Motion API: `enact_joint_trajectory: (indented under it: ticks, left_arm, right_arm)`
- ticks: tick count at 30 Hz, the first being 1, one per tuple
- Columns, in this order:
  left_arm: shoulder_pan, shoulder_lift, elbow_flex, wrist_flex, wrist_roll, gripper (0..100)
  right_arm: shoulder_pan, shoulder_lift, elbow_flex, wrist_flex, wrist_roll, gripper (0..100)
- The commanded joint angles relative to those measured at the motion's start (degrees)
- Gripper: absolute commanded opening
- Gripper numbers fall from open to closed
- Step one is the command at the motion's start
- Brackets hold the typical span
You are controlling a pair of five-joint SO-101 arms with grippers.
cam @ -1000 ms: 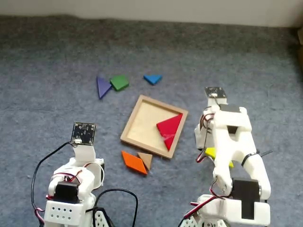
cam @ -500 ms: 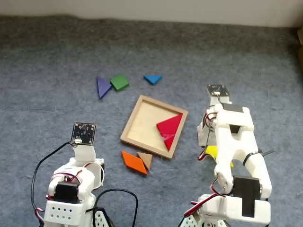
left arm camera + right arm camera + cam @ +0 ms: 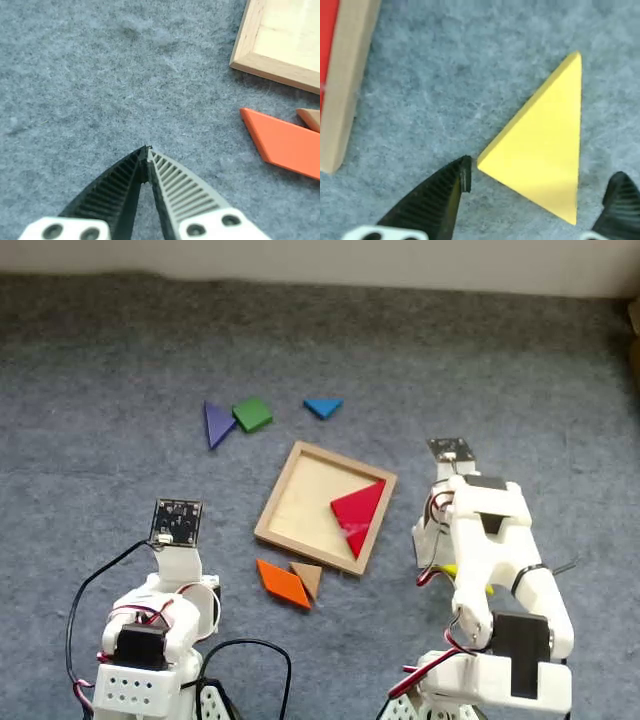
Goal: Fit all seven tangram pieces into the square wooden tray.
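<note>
The square wooden tray (image 3: 283, 489) lies mid-table with a red triangle (image 3: 359, 512) in its right part. A yellow triangle (image 3: 546, 155) lies flat on the carpet between the open fingers of my right gripper (image 3: 542, 181), just right of the tray edge (image 3: 342, 95); the high view has that piece (image 3: 446, 568) mostly under the right arm. My left gripper (image 3: 145, 155) is shut and empty over bare carpet, near the tray corner (image 3: 267, 62). An orange parallelogram (image 3: 282, 583) and a tan triangle (image 3: 308, 578) lie just below the tray. Purple triangle (image 3: 216, 423), green square (image 3: 252, 415) and blue triangle (image 3: 323, 407) lie above it.
Grey carpet covers the table. The left arm's base (image 3: 150, 640) sits at the lower left, the right arm's base (image 3: 500, 650) at the lower right. A pale wall strip (image 3: 320, 260) runs along the far edge.
The right arm shifted slightly: its wrist drifted right, then came back left and a little lower over the yellow triangle. The left arm and the pieces stayed put.
</note>
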Motion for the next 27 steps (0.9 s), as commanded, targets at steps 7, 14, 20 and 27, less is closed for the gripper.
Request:
enact_joint_trajectory:
  ticks: [7, 14, 20, 27]
  left_arm:
    - [-0.7, -1.5, 1.1, 0.4, -0.2, 1]
    - [-0.7, -1.5, 1.1, 0.4, -0.2, 1]
    - [-0.7, -1.5, 1.1, 0.4, -0.2, 1]
    - [-0.7, -1.5, 1.1, 0.4, -0.2, 1]
  right_arm:
    - [0.8, -0.4, -0.6, -0.8, 1.8, 34.1]
    - [0.8, -0.4, -0.5, -0.8, 1.9, 31.9]
    - [0.8, -0.5, -0.6, -0.7, 1.9, 15.9]
    - [0.8, -1.1, -0.6, -0.3, 1.8, 15.9]
